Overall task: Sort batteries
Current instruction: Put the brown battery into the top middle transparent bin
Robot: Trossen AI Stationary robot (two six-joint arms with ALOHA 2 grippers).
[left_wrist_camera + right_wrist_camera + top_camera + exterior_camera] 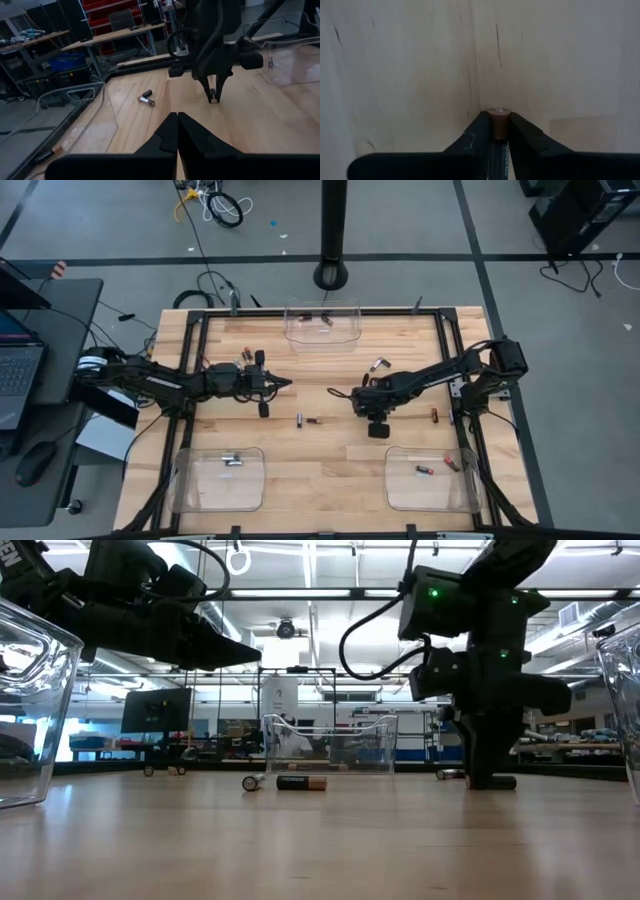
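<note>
Two batteries (308, 420) mid-table, 1 in right fingers (498, 131).

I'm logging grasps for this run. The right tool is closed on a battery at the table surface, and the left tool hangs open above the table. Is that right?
One error: the left tool is shut, fingers pressed together, as the left wrist view shows. The right tool is indeed closed on a battery at the table surface.
</note>
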